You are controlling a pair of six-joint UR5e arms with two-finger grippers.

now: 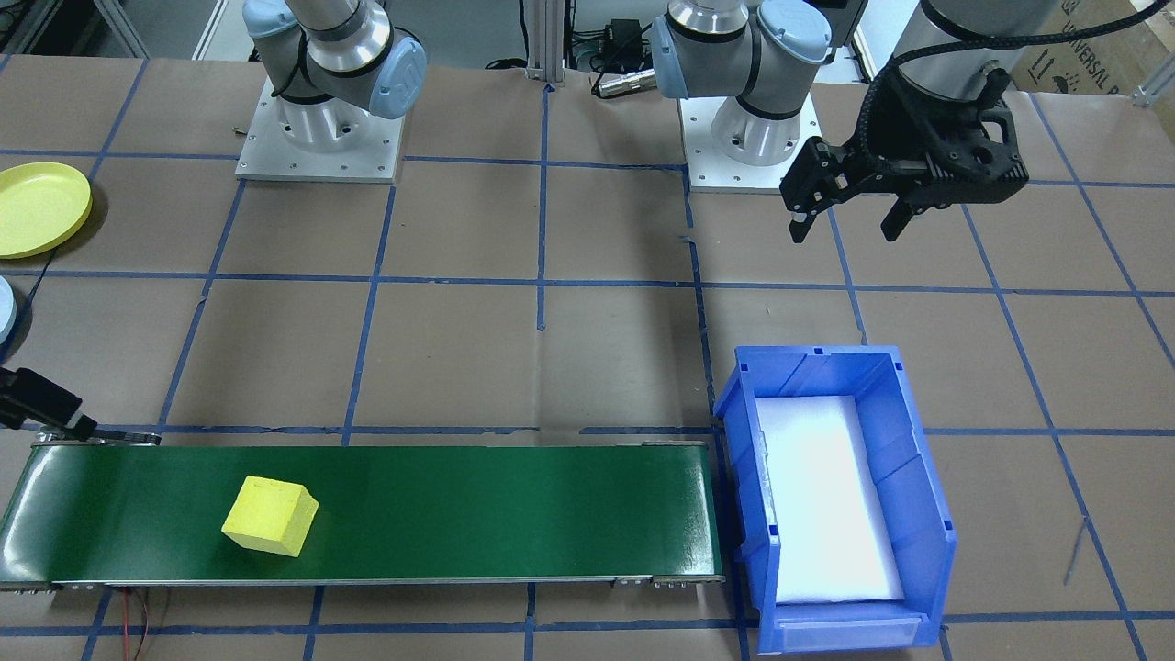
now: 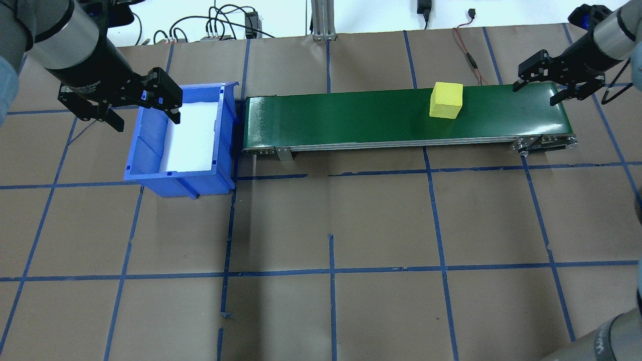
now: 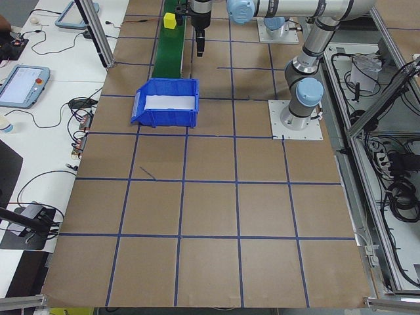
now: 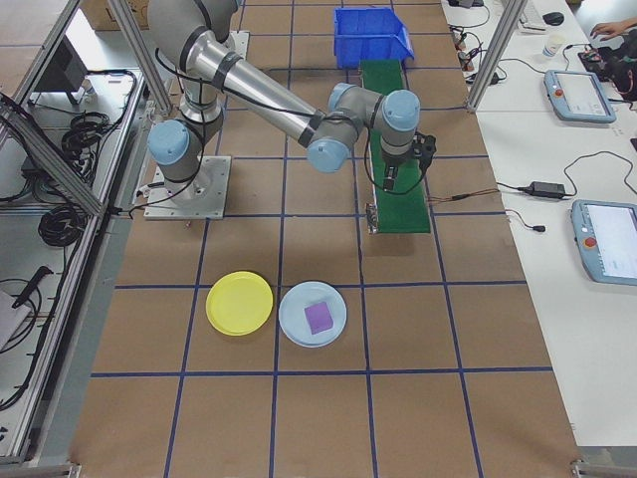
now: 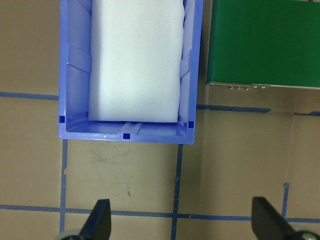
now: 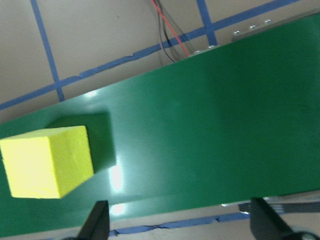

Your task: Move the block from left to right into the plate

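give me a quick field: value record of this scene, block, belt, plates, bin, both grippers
block: yellow block lying on the green conveyor belt, a little right of its middle
plates: yellow plate empty, on the table; pale blue plate beside it holds a purple block
bin: blue bin at the belt's left end, white pad inside
left gripper: open, empty, by the bin
right gripper: open, empty, over the belt's right end
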